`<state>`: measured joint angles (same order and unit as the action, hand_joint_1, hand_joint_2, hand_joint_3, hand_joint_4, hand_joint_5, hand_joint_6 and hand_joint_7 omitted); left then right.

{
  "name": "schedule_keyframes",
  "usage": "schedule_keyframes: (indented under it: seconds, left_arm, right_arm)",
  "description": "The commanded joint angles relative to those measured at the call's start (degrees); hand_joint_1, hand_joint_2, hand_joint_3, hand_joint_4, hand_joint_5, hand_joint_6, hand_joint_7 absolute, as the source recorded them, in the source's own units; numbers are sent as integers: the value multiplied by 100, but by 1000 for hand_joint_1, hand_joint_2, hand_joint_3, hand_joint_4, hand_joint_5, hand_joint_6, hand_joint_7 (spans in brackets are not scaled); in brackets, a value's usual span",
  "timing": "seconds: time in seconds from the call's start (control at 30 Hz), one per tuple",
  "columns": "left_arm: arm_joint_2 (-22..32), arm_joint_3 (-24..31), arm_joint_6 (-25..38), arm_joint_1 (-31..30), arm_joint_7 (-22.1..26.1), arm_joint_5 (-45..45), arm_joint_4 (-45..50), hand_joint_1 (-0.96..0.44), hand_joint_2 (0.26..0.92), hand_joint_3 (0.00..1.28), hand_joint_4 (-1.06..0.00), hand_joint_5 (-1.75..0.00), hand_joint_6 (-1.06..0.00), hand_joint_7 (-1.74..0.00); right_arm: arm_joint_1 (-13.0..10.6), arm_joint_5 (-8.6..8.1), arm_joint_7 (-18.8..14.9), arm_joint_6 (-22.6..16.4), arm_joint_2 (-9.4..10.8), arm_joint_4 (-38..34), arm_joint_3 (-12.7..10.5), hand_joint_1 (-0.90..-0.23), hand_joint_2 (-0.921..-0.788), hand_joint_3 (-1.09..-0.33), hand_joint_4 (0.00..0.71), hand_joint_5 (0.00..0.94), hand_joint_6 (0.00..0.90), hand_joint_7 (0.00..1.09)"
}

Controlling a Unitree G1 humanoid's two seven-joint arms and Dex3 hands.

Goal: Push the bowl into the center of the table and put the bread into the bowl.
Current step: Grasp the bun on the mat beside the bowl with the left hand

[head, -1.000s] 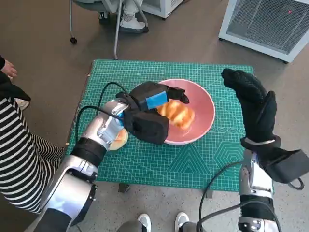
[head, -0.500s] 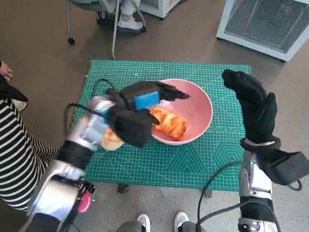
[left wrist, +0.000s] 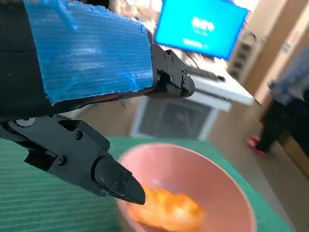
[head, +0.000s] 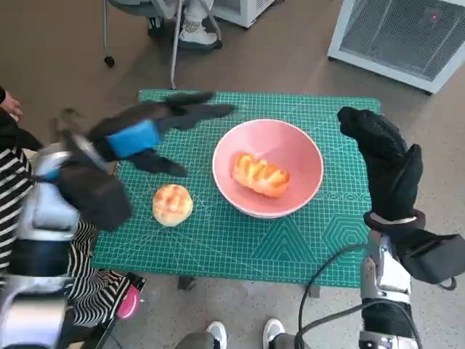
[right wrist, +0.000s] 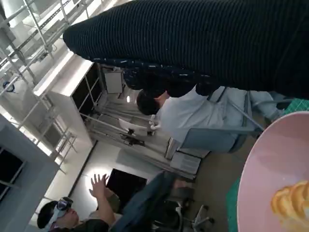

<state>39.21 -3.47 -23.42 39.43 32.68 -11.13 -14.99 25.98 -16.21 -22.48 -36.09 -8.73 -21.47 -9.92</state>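
The bowl [head: 268, 169] is pink, the bread [head: 260, 174] in it golden-orange. The cutting mat [head: 240, 240] is teal — printed with pale grid lines.

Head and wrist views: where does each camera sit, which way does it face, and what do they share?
Head view: on the robot's head, looking steeply down at the green table; both forearms show, left robot hand and right robot hand.
Left wrist view: behind the left robot hand, facing the pink bowl.
Right wrist view: behind the glove, facing a person in a chair.
Shared: all three show the bowl with the bread.

Head view steeply down; both wrist views near, sharing bowl [head: 268, 169]
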Motion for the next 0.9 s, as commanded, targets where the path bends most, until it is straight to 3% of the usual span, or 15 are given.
schedule_keyframes:
  seconds: [0.03,0.33,0.9]
  left_arm:
    - [389,183,209,-362,210,66,387,-473,818,16,-157,-1,-302,-33]
    - [741,298,90,-812,471,164,403,-428,780,1,-172,-7,-321,-45]
    - [554,-168,253,-1063,392,-306,-269,-363,760,0,-176,-1,-325,-31]
  right_arm:
    - [-121,-61,-37,120,9,12,11,-732,-921,-693,161,0,64,467]
    - [-110,-89,-75,150,34,19,23,-733,-921,-688,161,0,63,467]
    - [-171,-121,-113,165,-26,40,-2,-734,-921,-686,160,0,62,467]
